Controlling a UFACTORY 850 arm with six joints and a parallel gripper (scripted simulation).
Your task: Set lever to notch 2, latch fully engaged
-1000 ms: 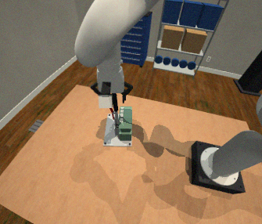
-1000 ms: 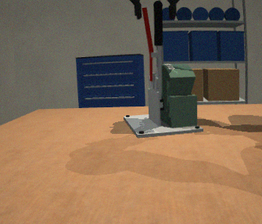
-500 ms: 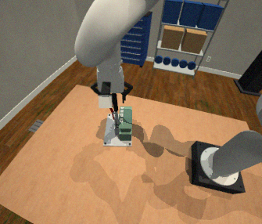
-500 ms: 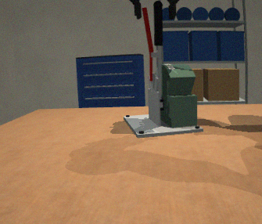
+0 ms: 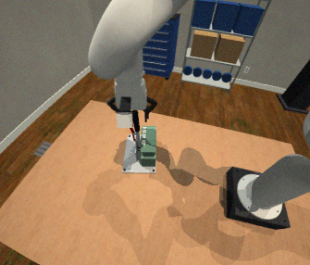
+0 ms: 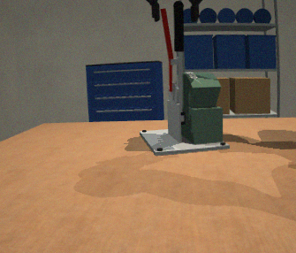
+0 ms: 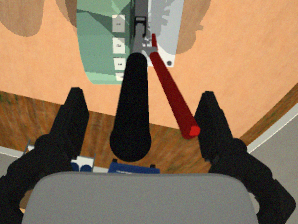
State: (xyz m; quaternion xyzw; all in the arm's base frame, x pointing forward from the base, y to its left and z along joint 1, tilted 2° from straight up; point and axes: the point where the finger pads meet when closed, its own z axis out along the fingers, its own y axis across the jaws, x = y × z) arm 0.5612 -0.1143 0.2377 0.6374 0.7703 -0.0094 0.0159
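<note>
The lever stand sits on a grey baseplate (image 5: 138, 159) with a green housing (image 6: 202, 108) beside it. The black handle (image 7: 133, 106) stands upright, and the red bar (image 7: 173, 96) splays away from it, its tip apart from the handle. Small number plates (image 7: 119, 46) run along the green housing (image 7: 107, 30) next to the lever's foot; their digits are too small to read. My gripper (image 7: 142, 102) is open, its two fingers standing wide on either side of the handle and the red bar, touching neither. In the side view the fingertips (image 6: 174, 9) flank the handle top.
The arm's black base (image 5: 256, 199) stands on the mat at the right. A blue drawer cabinet (image 6: 125, 90) and a shelf rack with blue bins and cardboard boxes (image 6: 240, 57) stand behind the mat.
</note>
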